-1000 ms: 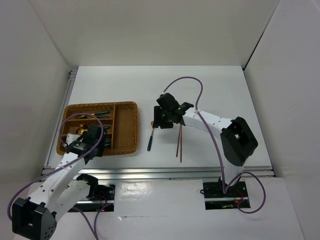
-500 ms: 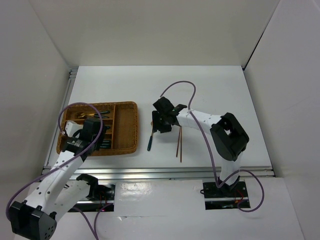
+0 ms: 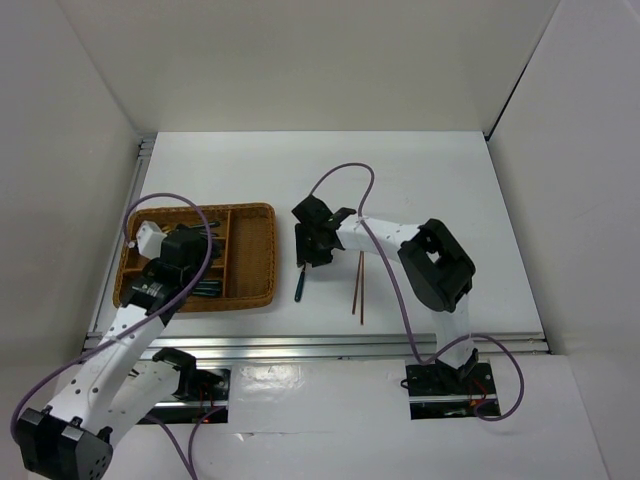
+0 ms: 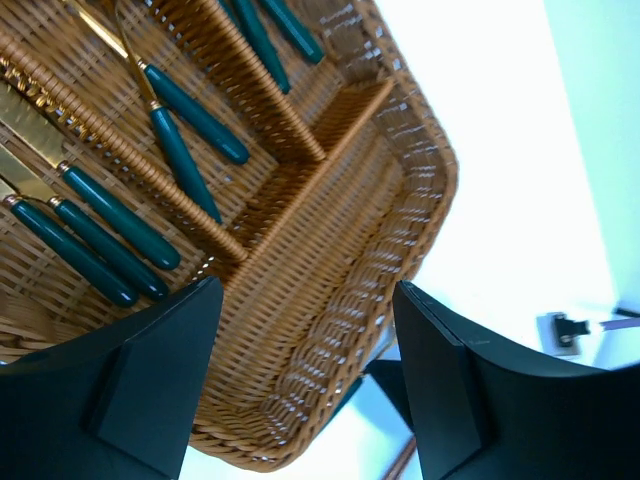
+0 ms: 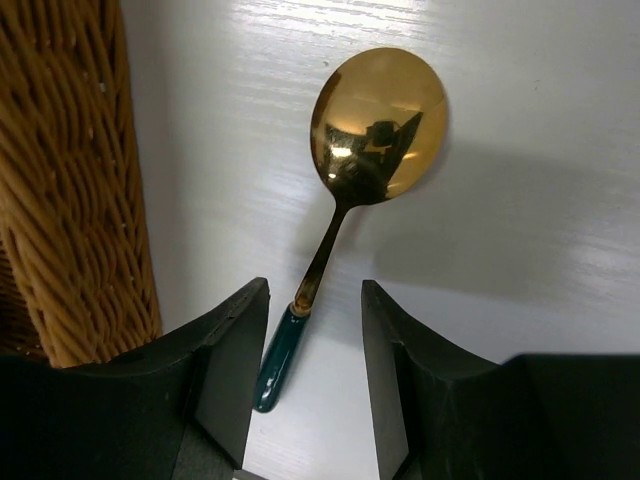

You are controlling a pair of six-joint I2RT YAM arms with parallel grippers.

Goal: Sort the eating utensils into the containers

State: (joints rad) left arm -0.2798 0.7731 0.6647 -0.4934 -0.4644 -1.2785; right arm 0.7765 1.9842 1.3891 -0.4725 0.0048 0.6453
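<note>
White worktop (image 3: 430,190), enclosed by pale walls, with a brown woven tray (image 3: 262,250) on its left half.

Spoon (image 5: 335,230): gold bowl, thin gold neck, dark teal handle. It lies flat on the worktop just beside the tray's right outer wall (image 5: 70,180), outside every compartment. In the overhead view only its handle (image 3: 299,288) shows, pointing towards the arm bases.

Right claw (image 5: 312,300): poised over the spoon with its jaws parted to a moderate gap, one dark finger (image 5: 230,370) on each side of the neck and upper handle. It grips nothing. Overhead, this claw (image 3: 312,245) covers the spoon's bowl.

Chopsticks (image 3: 358,288): two thin reddish-brown sticks, close together on the worktop to the right of the spoon and apart from it.

Tray interior (image 4: 340,290): dividers form long compartments. One holds three gold-bladed pieces with teal handles (image 4: 100,220). The next holds two slimmer teal-handled pieces (image 4: 185,130). Further teal handles (image 4: 270,35) show beyond a divider.

Left claw (image 4: 305,330): spread wide above the tray, carrying nothing. Overhead, it (image 3: 185,250) sits over the tray's left part.
</note>
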